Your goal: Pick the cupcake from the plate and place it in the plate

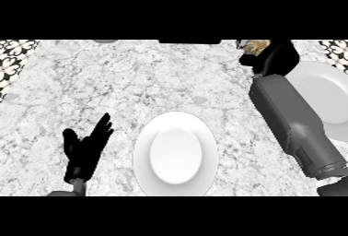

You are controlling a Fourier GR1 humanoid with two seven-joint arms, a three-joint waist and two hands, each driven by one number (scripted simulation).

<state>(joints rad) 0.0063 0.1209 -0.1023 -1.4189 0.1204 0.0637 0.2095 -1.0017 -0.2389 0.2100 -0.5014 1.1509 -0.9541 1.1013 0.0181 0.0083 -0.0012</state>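
right hand (275, 57) half-hiding cupcake (253, 47)

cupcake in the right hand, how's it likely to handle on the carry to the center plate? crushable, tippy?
The cupcake shows only as a frilly tan edge past the right hand, so probably soft and crushable. It looks small beside the hand, so likely light. On the center plate, with its smooth shallow well, it may slide or tip if set down tilted.

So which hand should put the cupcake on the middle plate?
Right, probably. The right hand is already curled round the cupcake at the far right, while the left hand rests open beside the middle plate.
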